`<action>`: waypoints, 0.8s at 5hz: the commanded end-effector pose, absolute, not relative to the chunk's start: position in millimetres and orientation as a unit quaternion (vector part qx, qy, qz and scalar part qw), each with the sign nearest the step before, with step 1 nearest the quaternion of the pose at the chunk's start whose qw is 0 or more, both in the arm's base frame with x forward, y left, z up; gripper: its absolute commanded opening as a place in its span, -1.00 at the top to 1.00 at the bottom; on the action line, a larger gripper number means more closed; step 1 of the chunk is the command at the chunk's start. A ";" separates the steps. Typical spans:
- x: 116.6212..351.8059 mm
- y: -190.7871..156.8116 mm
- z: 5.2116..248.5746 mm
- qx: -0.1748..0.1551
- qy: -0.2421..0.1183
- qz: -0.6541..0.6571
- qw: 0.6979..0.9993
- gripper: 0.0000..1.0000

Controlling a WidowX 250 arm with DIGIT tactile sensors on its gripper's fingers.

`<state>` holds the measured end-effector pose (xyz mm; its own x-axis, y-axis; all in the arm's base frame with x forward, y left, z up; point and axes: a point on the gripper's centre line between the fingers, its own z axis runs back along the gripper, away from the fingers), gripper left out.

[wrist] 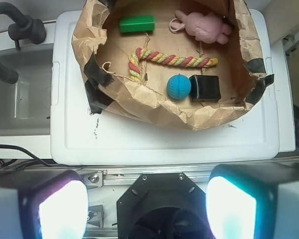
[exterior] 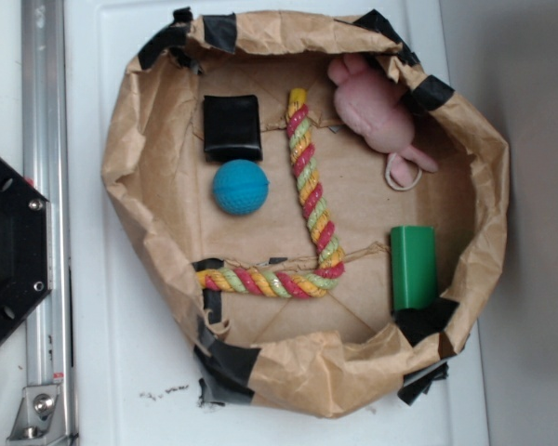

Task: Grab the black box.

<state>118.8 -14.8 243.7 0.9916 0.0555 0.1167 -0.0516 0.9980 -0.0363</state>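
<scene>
Brown paper formed a crumpled, walled nest (exterior: 130, 200) patched with black tape, and it sat on a white desk (exterior: 121, 372); everything of interest lay on the nest's floor. Taking the blue ball (exterior: 240, 187) as the landmark in the exterior view: the black box (exterior: 232, 127) lay just above it, close enough that the two seemed almost to touch, glossy and with rounded corners; the multicoloured rope (exterior: 310, 190) ran just to the ball's right, from the top of the nest floor downward, then bent left to pass below the ball; the pink plush rabbit (exterior: 377, 107) lay well up and to the right of the ball, against the paper wall; the green block (exterior: 414, 268) stood far to the ball's lower right, beside a tape patch.

In the wrist view the same ball (wrist: 179, 86) sat just left of the black box (wrist: 205, 87), the two side by side near the paper wall closest to the camera.

The pincer (wrist: 147, 209) showed only in the wrist view, as two pale, glowing fingers (wrist: 62, 211) at the bottom corners, spread wide apart with nothing between them; it held nothing and touched nothing, and hung well back from the ball and the box, outside the nest.
</scene>
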 end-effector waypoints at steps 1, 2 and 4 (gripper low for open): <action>118.8 -14.8 243.7 -0.017 -0.059 0.027 0.998 -1.00; 168.8 22.4 198.1 0.047 -0.070 0.127 0.988 -1.00; 250.2 49.8 148.0 0.033 -0.061 0.297 0.952 -1.00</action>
<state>247.9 37.8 134.1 0.8380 0.5384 0.0883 -0.5436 0.8377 0.0515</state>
